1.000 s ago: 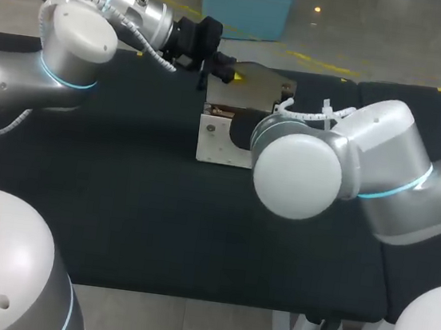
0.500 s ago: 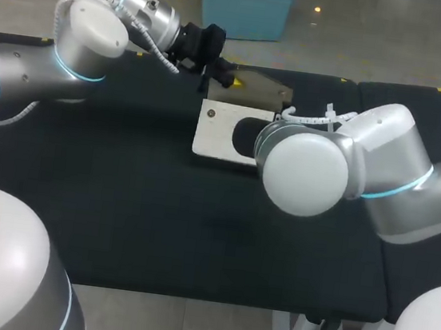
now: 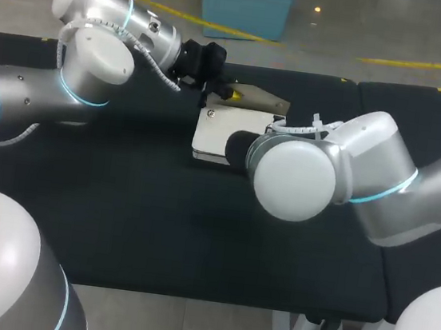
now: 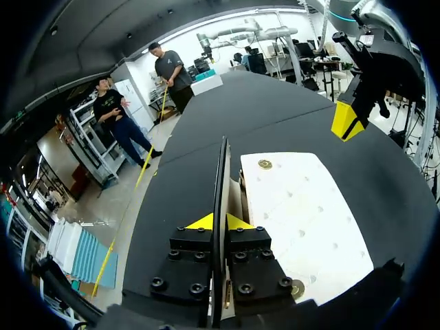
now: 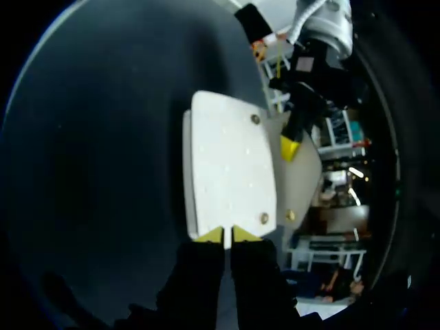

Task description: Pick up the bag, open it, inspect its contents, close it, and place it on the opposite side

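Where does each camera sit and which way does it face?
Head: above and behind, looking down on the table; left arm and right arm meet at the bag.
Left wrist: on that arm, looking along the left gripper, shut on the bag's flap.
Right wrist: on that arm, looking along the right gripper at the bag's edge.
Shared: all show the bag; each wrist view shows the other gripper.

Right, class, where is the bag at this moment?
In the head view the bag lies on the black table, far middle, with my left hand at its far edge.
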`<state>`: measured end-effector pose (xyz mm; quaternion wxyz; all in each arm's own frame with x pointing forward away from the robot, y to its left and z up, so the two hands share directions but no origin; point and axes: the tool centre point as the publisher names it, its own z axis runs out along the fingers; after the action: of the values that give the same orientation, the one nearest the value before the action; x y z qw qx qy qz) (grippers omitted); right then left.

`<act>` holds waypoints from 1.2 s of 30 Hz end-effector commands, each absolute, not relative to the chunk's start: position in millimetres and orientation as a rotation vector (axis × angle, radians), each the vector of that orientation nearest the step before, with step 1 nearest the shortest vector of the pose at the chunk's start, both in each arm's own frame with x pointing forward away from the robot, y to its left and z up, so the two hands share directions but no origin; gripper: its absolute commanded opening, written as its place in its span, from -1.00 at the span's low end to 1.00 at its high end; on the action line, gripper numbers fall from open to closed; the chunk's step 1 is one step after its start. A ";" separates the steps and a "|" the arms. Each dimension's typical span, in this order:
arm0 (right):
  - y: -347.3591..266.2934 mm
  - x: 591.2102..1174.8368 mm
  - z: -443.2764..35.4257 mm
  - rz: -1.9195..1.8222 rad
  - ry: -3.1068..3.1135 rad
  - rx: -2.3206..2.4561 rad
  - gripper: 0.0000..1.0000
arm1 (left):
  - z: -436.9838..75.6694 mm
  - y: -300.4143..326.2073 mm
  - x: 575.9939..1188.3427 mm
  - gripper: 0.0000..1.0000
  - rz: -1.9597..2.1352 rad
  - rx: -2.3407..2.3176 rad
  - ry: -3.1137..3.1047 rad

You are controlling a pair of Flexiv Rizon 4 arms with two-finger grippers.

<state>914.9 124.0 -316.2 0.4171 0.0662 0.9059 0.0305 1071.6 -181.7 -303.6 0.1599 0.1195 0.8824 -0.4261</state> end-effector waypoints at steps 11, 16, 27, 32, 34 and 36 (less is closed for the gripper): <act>127.7 908.5 -352.6 0.099 2.222 0.220 -0.36 | -321.6 -185.6 1079.6 -1.00 -1.251 0.349 2.497; 126.7 918.4 -361.8 0.118 2.221 0.238 -0.37 | -322.1 -185.6 1080.0 -1.00 -1.282 0.375 2.489; 120.7 935.6 -371.6 0.111 2.210 0.260 -0.36 | -323.4 -188.2 1080.0 -1.00 -1.269 0.438 2.499; 118.1 939.8 -374.3 0.090 2.203 0.257 -0.39 | -323.7 -190.5 1081.2 -1.00 -1.260 0.464 2.505; 117.2 941.3 -375.4 0.088 2.203 0.258 -0.42 | -323.3 -191.1 1081.4 -1.00 -1.258 0.471 2.505; 116.5 941.6 -375.7 0.086 2.198 0.259 -0.48 | -323.1 -191.4 1081.5 -1.00 -1.253 0.481 2.506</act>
<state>942.4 117.9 -369.9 0.4324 0.1069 0.8948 0.0293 1077.3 -190.5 -322.7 0.1520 0.1645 0.8722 -0.4349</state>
